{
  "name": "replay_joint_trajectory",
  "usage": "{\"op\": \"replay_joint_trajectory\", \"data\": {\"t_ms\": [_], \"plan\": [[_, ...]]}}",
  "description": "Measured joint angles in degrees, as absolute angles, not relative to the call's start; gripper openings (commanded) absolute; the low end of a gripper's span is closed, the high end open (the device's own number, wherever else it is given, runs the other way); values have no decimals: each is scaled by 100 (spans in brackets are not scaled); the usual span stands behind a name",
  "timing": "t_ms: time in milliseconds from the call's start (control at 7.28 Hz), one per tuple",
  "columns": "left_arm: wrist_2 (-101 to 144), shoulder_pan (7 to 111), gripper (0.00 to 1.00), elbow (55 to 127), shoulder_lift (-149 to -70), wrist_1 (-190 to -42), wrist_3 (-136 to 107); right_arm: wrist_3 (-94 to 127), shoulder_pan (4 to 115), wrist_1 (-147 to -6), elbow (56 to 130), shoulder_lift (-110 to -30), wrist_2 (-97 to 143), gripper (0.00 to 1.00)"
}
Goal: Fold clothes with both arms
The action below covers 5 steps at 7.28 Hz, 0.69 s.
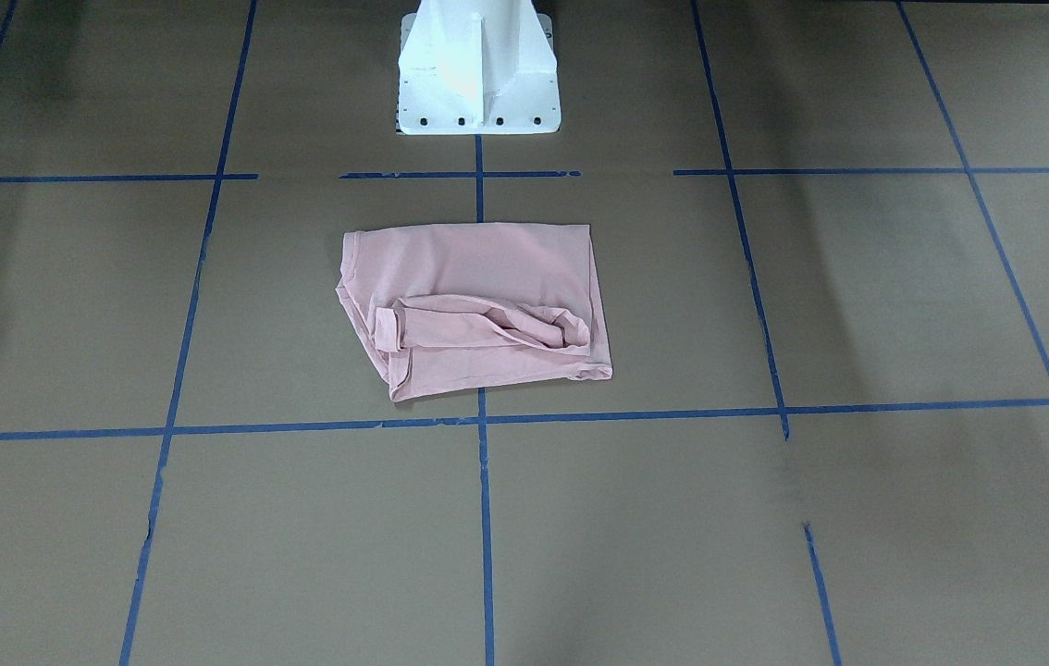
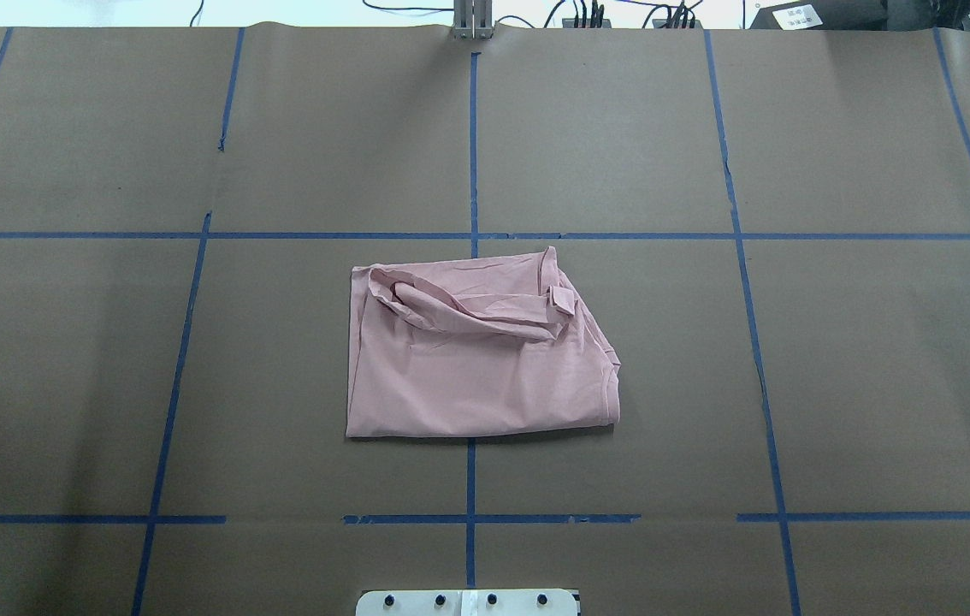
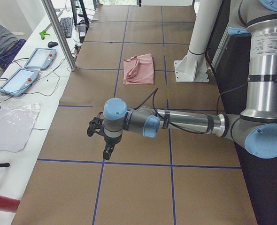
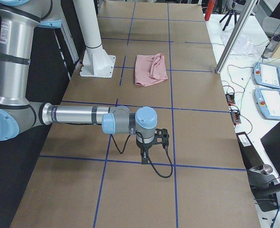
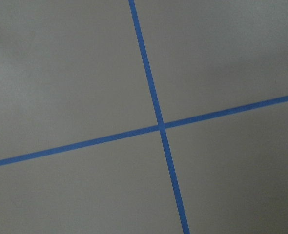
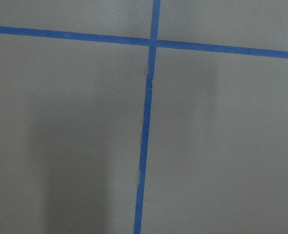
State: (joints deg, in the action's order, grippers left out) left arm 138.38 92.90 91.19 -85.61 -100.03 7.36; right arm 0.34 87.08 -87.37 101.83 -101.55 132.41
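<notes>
Roughly folded pink T-shirt (image 2: 476, 359) at centre frame in the overhead view, straddling the blue tape line (image 2: 470, 479), touched by nothing. Left gripper (image 3: 107, 153) and right gripper (image 4: 144, 156) seen only from the sides, well apart from it, holding nothing; jaw spread impossible to tell.

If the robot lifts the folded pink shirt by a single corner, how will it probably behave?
The shirt will likely hang limp and unfold: it is thin cloth with a loose, wrinkled sleeve bunched on top. Pushed across the paper-covered table, it would probably crumple rather than slide whole. It looks light.
</notes>
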Motion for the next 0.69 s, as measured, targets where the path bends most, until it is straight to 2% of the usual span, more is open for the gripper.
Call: {"op": "replay_joint_trajectory", "data": {"t_ms": [687], "plan": [[13471, 9322, 100, 9094, -8604, -9914, 737, -30, 8753, -8661, 10156, -10219, 13217, 100]]}}
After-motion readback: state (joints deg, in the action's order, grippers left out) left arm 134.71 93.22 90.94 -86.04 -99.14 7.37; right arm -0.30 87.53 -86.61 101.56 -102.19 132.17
